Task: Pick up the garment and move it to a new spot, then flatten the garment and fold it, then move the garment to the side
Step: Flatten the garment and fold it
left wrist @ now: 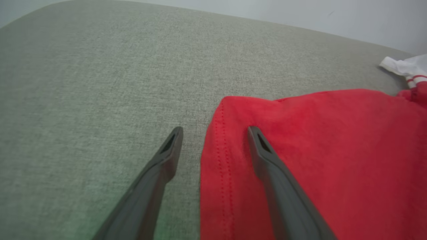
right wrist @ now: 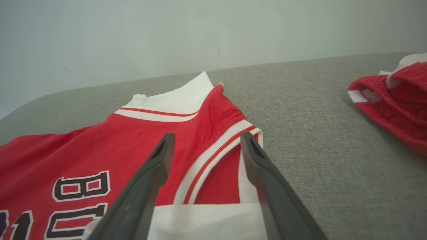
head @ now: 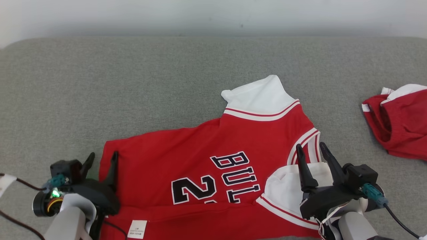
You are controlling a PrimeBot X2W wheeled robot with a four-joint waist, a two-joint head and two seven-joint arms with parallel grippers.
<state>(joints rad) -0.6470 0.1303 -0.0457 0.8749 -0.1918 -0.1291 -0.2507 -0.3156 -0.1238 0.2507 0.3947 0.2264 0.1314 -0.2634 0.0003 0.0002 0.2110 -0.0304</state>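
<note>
Head view: red Bulls jersey [head: 206, 156] lies sideways, near side folded in, on the grey fabric surface [head: 133, 83], pale wall [head: 213, 13] behind, second red garment [head: 400, 123] well apart at right; left gripper [head: 103, 155] and right gripper [head: 310, 146] both spread, empty. Left wrist view: fingers [left wrist: 267, 160] straddle the hem [left wrist: 220, 156], closing could catch one layer only or slip off. Right wrist view: jaws over striped neck trim [right wrist: 213, 155] and folded-in white sleeve [right wrist: 206, 220], a pull could bunch the fold

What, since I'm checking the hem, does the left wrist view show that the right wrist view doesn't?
Left wrist adds: the open left hand straddling the stitched hem of the garment. Right wrist adds: the open right hand over the striped neckline, the BULLS lettering, a separate red cloth. Shared: the garment, its white sleeve, grey cushion, wall.
</note>
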